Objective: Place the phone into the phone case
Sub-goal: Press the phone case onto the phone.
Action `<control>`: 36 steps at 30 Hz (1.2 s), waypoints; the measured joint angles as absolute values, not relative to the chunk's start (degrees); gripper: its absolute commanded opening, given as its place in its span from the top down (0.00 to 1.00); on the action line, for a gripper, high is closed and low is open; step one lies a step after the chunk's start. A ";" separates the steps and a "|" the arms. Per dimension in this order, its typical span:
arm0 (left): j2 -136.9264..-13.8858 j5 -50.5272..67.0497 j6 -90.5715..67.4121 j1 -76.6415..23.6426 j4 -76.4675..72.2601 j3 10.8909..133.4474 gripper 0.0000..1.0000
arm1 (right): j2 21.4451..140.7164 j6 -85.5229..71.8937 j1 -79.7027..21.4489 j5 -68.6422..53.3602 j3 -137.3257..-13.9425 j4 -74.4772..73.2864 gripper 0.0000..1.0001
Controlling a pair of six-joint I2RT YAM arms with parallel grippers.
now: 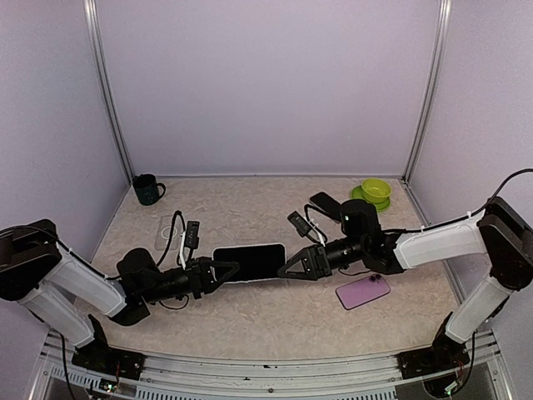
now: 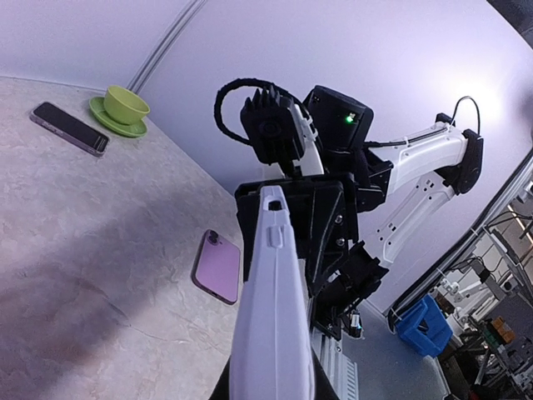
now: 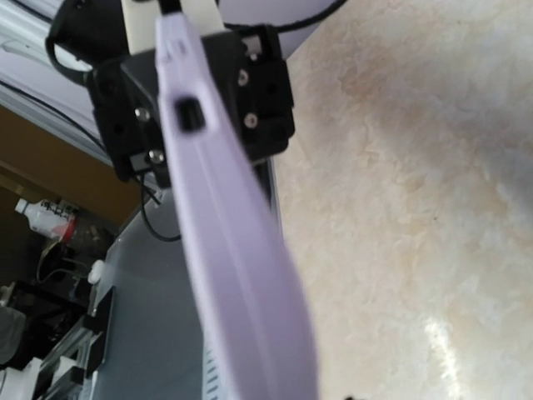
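Note:
A pale lavender phone case (image 1: 249,262) hangs above the table middle between both arms, its upward face dark inside a white rim. My left gripper (image 1: 218,271) is shut on its left end; in the left wrist view the case (image 2: 271,317) runs edge-on out from between my dark fingers. My right gripper (image 1: 287,268) meets the right end. In the right wrist view the case (image 3: 225,250) fills the space at the jaws and hides the fingers. A purple phone (image 1: 363,291) lies camera side up on the table below the right arm.
A dark phone (image 1: 325,202) and a green cup on a saucer (image 1: 376,192) sit at the back right. A dark green mug (image 1: 148,190) stands in the back left corner. A clear case (image 1: 169,231) lies near the left arm's cables.

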State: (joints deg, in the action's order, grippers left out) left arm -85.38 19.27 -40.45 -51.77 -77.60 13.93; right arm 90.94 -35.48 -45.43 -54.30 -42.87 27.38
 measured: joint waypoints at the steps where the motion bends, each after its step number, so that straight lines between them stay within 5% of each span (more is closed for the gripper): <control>1: -85.32 19.05 -40.42 -51.77 -77.62 13.78 1.00 | 91.37 -35.77 -45.63 -54.37 -42.83 27.77 0.64; 7: -85.23 18.79 -40.23 -51.79 -78.02 13.17 1.00 | 93.34 -37.85 -46.68 -54.70 -42.35 30.28 0.71; 15: -85.23 18.59 -40.23 -51.83 -79.33 13.10 1.00 | 94.00 -40.49 -46.72 -54.65 -42.28 33.01 1.00; 24: -85.23 18.09 -40.18 -51.83 -78.85 12.78 1.00 | 94.19 -38.63 -46.87 -53.30 -42.28 32.12 1.00; 28: -84.84 17.98 -39.64 -51.86 -77.49 12.78 1.00 | 94.06 -36.10 -46.87 -52.31 -43.22 28.27 0.78; 36: -82.61 17.08 -38.52 -51.83 -75.11 12.32 1.00 | 90.37 -30.02 -46.59 -48.58 -44.91 19.00 0.77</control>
